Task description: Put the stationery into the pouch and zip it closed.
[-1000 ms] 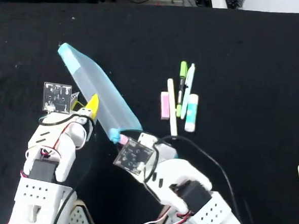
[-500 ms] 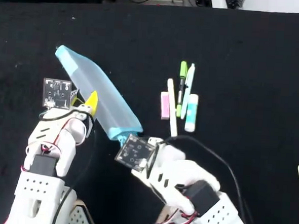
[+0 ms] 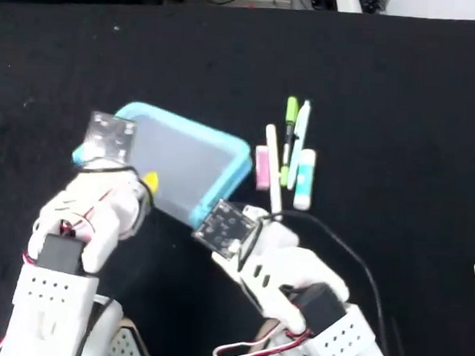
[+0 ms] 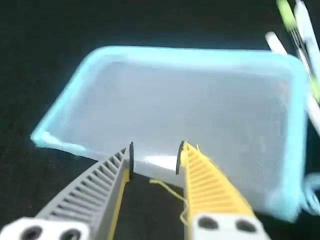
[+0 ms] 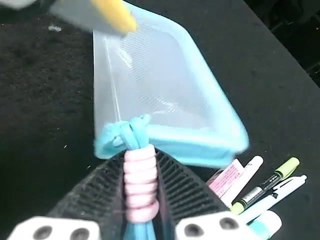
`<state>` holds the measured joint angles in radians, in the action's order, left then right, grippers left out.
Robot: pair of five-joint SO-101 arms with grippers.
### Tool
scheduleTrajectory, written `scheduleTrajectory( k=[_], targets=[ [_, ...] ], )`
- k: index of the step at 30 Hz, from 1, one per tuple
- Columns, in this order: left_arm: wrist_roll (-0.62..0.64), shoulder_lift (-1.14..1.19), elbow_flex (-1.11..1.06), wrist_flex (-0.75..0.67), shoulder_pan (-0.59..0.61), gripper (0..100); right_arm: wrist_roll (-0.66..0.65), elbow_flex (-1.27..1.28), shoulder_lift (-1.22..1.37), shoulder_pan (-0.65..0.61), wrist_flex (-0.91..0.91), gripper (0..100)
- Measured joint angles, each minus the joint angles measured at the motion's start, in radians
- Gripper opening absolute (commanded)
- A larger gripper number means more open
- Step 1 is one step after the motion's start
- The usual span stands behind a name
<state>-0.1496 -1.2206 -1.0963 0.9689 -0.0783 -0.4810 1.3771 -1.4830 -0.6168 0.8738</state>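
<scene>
Gripping the pink zip pull (image 5: pixel 140 192) at the pouch's corner closest to the table's near edge, the right gripper (image 5: pixel 140 156) has both fingers pressed tight on it. The pouch (image 3: pixel 182 162) lies flat on the table (image 3: pixel 403 115), left of centre. Its long axis runs roughly from the left edge toward the right edge.

The left gripper (image 4: pixel 155 152) sits at the pouch's near long side, fingers apart, with the rim showing between the tips and nothing squeezed. The stationery (image 3: pixel 289 145) lies just beside the pouch's right end, toward the table's right edge. It is a pink eraser (image 3: pixel 261 166) and several pens laid side by side, and their long axes point from near edge to far edge, crosswise to the pouch.

The right arm looks nearer to them but is busy with the pull. Loading therefore probably depends on whether the mouth beside that pull is open, and whether it is open cannot be told.
</scene>
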Motion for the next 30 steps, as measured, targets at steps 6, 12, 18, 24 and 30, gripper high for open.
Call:
scheduleTrajectory(
  k=[6, 12, 18, 24, 30],
  targets=[
    [-0.044, 0.000, 0.011, 0.043, -0.074, 17, 0.072, 0.012, 0.000, 0.055, -0.069, 1.1],
    [-0.051, 0.000, 0.037, 0.110, -0.118, 17, 0.106, 0.081, 0.000, 0.091, -0.196, 1.1],
    [0.037, -0.002, 0.077, 0.163, -0.218, 17, 0.109, 0.091, 0.000, 0.092, -0.239, 1.1],
    [0.100, -0.002, 0.075, 0.163, -0.358, 17, 0.109, 0.091, 0.000, 0.092, -0.239, 1.1],
    [0.106, -0.002, -0.032, 0.029, -0.393, 22, 0.109, 0.091, 0.000, 0.092, -0.239, 1.1]
  ],
)
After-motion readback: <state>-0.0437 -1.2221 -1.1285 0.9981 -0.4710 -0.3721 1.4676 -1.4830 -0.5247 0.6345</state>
